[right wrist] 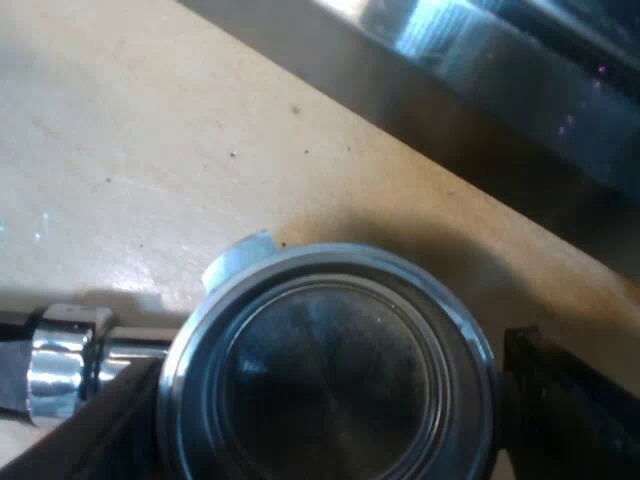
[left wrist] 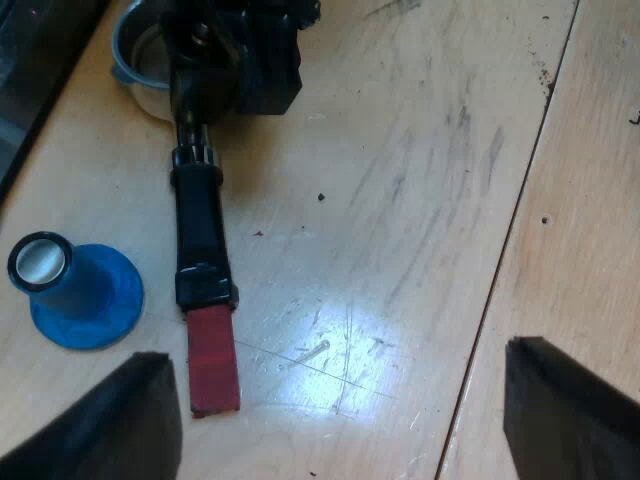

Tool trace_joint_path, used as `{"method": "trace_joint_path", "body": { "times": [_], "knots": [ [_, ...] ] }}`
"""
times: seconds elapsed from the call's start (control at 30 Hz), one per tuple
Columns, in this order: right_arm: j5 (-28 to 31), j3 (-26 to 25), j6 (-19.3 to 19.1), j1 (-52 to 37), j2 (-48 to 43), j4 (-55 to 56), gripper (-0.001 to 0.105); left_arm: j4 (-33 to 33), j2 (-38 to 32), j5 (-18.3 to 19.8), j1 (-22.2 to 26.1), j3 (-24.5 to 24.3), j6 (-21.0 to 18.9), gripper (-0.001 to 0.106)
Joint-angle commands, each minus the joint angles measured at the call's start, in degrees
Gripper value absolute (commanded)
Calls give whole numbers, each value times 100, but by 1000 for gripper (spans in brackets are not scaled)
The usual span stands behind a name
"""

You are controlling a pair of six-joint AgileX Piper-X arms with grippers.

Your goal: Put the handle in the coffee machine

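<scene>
Nearest in the left wrist view, found the left gripper (left wrist: 335, 355) with fingers (left wrist: 100, 430) spread wide and holding nothing, hovering over bare table (left wrist: 420, 200). Just beyond, noted the holder (left wrist: 200, 260) lying flat on the table, long axis running straight away from the left fingers: red end (left wrist: 213, 360) closest to them, dark handle (left wrist: 195, 205) next, metal basket (left wrist: 132, 52) farthest off. Recorded a blue tamper (left wrist: 80, 290) standing upright just beside the handle, not touching it. Over the basket end, observed the right gripper (right wrist: 325, 360), with fingers (right wrist: 570, 400) standing wide to either side of the basket rim and close against it; judged released rather than clamped, though cannot confirm contact at the rim. Noted the coffee machine (right wrist: 470, 60) near the basket, beyond a strip of table. Judged the right arm the nearer to a grasp, straddling the basket across the holder's long axis; left arm nearer to the red end only. Holder not yet lifted and not yet in the machine. Next move expected to call for closing on the basket, lifting level, then presenting the basket to the machine's front. Risk noted: tamper close to the handle's likely sweep.
</scene>
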Motion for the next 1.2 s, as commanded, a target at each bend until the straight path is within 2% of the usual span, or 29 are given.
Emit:
{"method": "trace_joint_path", "body": {
  "times": [0.03, 0.33, 0.47, 0.73, 0.83, 1.03, 1.2],
  "knots": [
    [-63, -40, 74, -5, -71, 48, 0, 14, -18, -52, 4, -23, -5, 68],
    [-63, -40, 187, -5, -513, 604, 0, 14, -18, -34, 4, -23, -5, 68],
    [-63, -40, 349, -5, -735, 1021, 0, 14, -18, 234, 4, -23, -5, 68],
    [-63, -40, 634, -5, -1174, 1656, 0, 14, -18, 257, 4, -23, -5, 68],
    [-63, -40, 827, -5, -1372, 1794, 0, 14, -18, 383, 4, -23, -5, 68],
    [-63, -40, 957, -5, -1763, 2020, 0, 14, -18, 637, 4, -23, -5, 68],
    [-63, -40, 955, -5, -2054, 2138, 0, 14, -18, 775, 4, -23, 193, 68]
  ]
}}
